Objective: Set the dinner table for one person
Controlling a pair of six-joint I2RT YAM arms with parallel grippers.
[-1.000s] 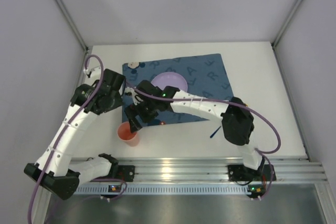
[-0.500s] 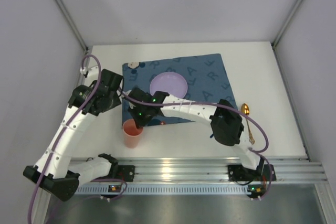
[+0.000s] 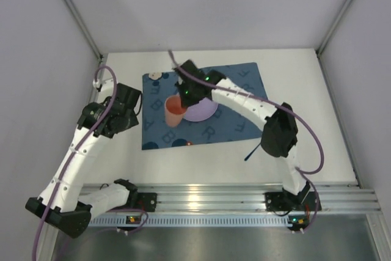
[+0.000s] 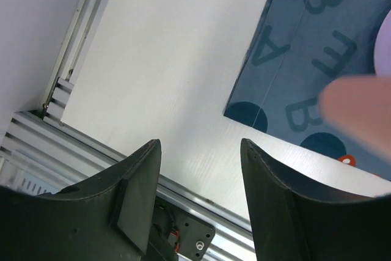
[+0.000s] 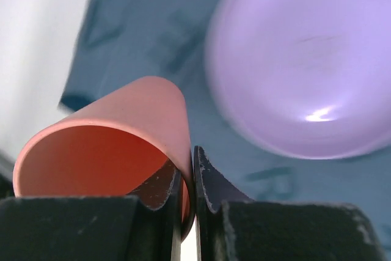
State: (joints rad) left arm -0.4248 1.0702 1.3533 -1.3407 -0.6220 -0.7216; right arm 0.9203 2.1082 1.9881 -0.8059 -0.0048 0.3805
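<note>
Right gripper [image 5: 193, 169] is clamped on the rim of the orange cup [image 3: 174, 112]. Cup is tilted, over the left half of the blue placemat [image 3: 244, 90], just left of the purple plate [image 3: 206, 111]. Left gripper [image 4: 200, 151] has its jaws apart, holding nothing, centre-left of the top view. Dinner table [image 3: 305, 77] fills mid-frame.

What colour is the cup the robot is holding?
The cup is salmon orange, clearest in the right wrist view.

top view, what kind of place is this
Probably a robot test booth, not a home: plain grey walls, two arms bolted to a metal rail, and a cup held over a placemat on a white table.
</note>
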